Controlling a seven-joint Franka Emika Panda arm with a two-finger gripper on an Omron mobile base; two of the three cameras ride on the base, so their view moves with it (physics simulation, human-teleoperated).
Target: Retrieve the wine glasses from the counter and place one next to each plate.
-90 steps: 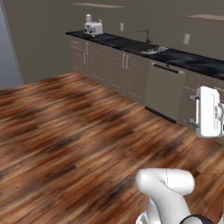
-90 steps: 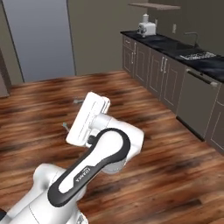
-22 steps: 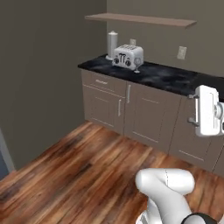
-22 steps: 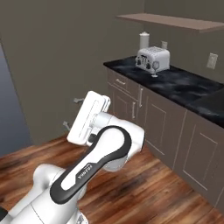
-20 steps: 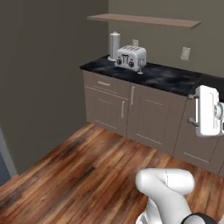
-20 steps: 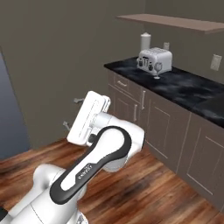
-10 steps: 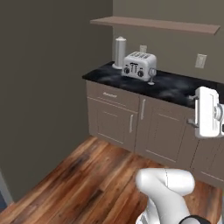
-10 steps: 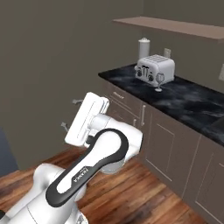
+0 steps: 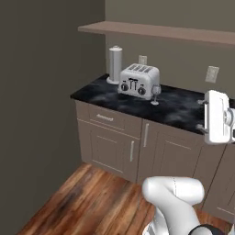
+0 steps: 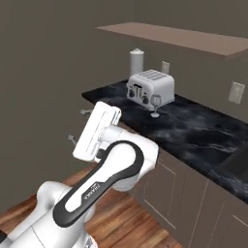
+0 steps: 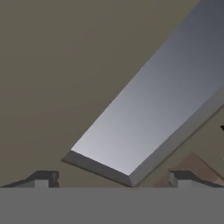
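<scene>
One small clear wine glass (image 9: 155, 93) stands on the black marble counter (image 9: 174, 109), just right of the toaster's front; it also shows in the right base view as the wine glass (image 10: 155, 104) on the counter (image 10: 193, 128). My gripper (image 10: 77, 125) is held high in front of the base, well short of the counter and far from the glass. In the hand view the gripper (image 11: 113, 179) is open, its fingertips (image 11: 43, 178) wide apart with nothing between them, facing a wall. The plates are out of view.
A silver toaster (image 9: 137, 81) and a tall grey paper-towel cylinder (image 9: 115, 64) stand at the counter's left end, under a wall shelf (image 9: 160, 32). Brown cabinet doors and drawers (image 9: 114, 142) sit below, above a wooden floor (image 9: 87, 202). A dark wall closes the left side.
The whole picture has shifted as the base drove: the counter corner with toaster and glass is closer and larger. The arm keeps the same pose and the gripper stays open.
</scene>
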